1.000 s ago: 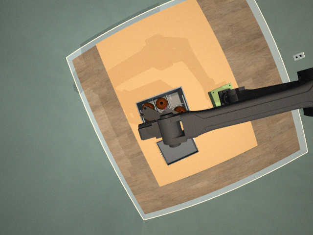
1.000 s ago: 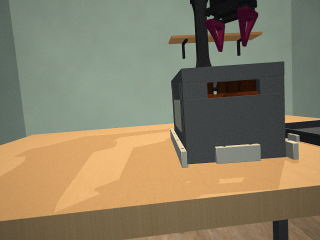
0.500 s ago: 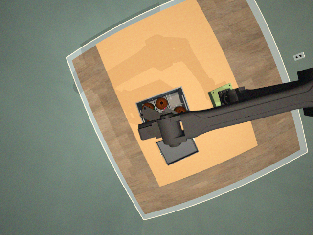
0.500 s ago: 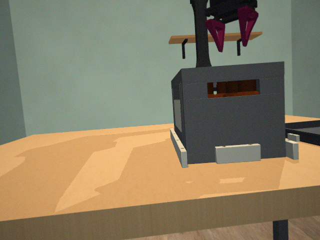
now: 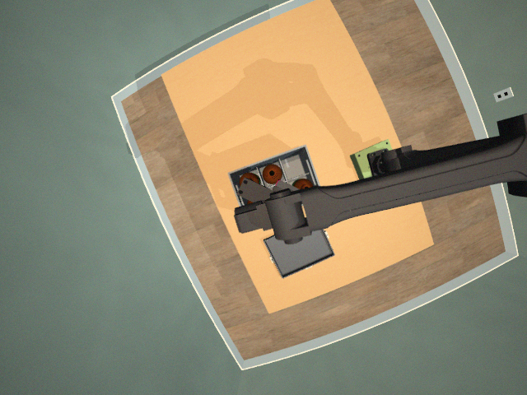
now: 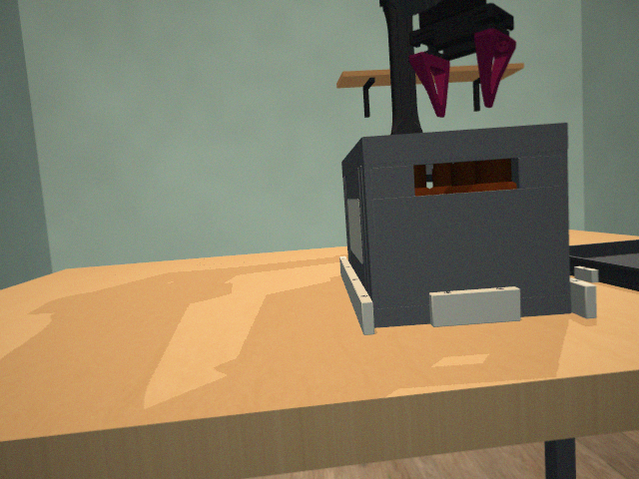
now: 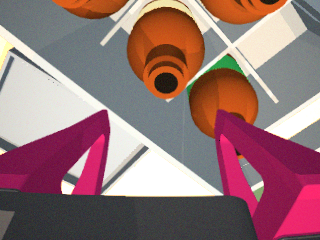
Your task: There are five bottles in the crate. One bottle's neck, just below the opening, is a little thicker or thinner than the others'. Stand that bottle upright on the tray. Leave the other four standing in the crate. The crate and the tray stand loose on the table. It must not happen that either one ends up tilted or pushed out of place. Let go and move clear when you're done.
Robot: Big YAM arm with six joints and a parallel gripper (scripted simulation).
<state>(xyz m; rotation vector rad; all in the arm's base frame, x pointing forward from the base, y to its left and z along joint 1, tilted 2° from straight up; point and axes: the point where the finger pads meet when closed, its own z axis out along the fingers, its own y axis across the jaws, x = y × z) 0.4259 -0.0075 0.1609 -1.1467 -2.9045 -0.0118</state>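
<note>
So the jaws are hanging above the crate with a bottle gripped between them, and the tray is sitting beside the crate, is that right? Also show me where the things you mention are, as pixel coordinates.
Not quite: the jaws [image 6: 464,111] stand apart with nothing between them, as the exterior view shows. They do hang above the crate [image 6: 464,247], and the tray [image 5: 302,255] does sit beside it.
</note>
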